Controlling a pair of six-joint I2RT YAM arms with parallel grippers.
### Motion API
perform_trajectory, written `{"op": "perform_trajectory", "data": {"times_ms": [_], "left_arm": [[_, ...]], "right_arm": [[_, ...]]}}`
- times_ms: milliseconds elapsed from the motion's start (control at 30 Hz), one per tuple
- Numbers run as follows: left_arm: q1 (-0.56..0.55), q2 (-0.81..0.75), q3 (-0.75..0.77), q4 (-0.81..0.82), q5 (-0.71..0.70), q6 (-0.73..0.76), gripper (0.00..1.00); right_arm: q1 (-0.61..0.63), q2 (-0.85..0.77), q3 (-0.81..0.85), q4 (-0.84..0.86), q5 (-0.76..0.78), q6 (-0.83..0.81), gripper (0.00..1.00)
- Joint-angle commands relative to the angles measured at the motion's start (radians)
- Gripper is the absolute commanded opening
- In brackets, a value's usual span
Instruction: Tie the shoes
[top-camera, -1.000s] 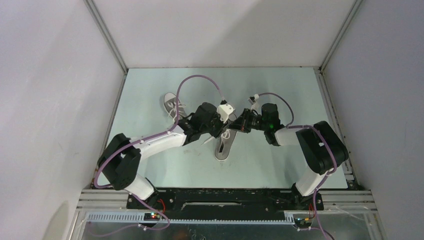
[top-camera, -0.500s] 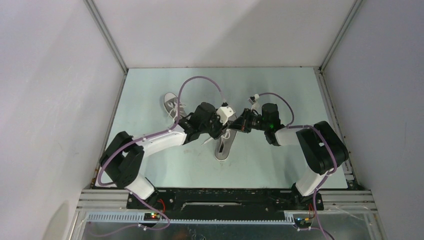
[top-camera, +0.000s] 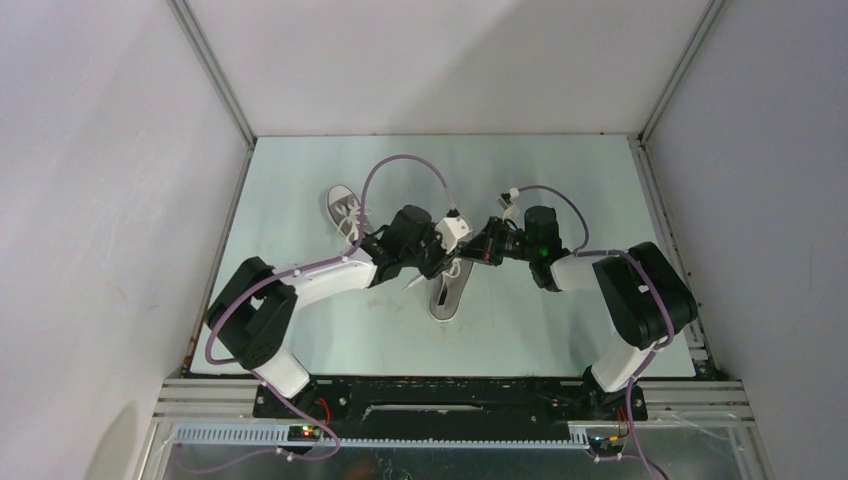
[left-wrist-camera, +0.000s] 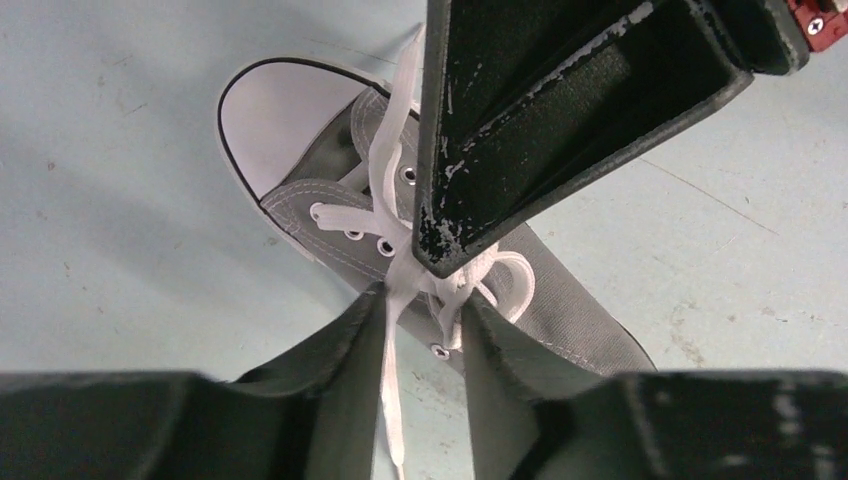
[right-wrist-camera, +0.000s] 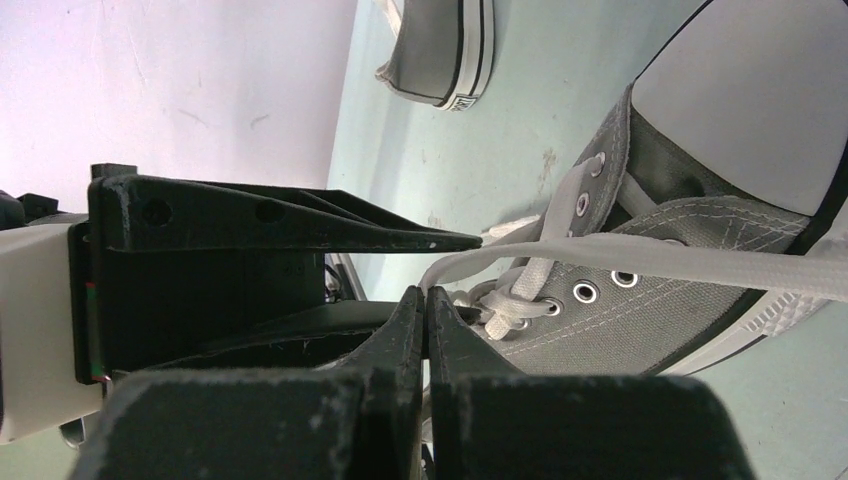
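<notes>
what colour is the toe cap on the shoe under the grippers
White toe cap, best in the left wrist view.

two shoes (top-camera: 343, 206) (top-camera: 441, 297), two arms (top-camera: 318, 281) (top-camera: 640, 290)

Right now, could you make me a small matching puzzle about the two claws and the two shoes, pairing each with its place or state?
Things:
1. left gripper
2. right gripper
3. far shoe
4. near shoe

States:
A. fingers pressed together
B. off to the left, no gripper at it
C. fingers apart, a lace strand running between them
D. has both grippers at it

Pairs: 1-C, 2-A, 3-B, 4-D
</notes>
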Motion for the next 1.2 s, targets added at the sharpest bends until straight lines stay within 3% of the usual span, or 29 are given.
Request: {"op": "perform_trajectory", "data": {"times_ms": [0,100,267,767,967,1167], "left_arm": [[0.005,0.021,0.024,0.050,0.044,0.033,0.32],[0.008,0.029,0.028,0.054,0.054,0.037,0.13],[0.016,0.023,0.010,0.109,0.082,0.015,0.02],[0.033,0.001,-0.041,0.214,0.135,-0.024,0.00],[0.033,0.004,-0.035,0.204,0.134,-0.027,0.00],[0.033,-0.004,-0.027,0.165,0.104,-0.024,0.00]], "right_arm": [[-0.006,-0.033,-0.001,0.039,-0.020,0.006,0.00],[-0.007,-0.035,-0.001,0.033,-0.019,0.003,0.00],[-0.007,-0.024,-0.001,0.027,-0.018,-0.002,0.01],[-0.004,-0.012,-0.001,0.008,-0.010,-0.008,0.22],[0.008,0.013,-0.001,0.052,-0.018,0.021,0.24],[0.007,0.036,-0.002,0.091,-0.029,0.056,0.00]]}}
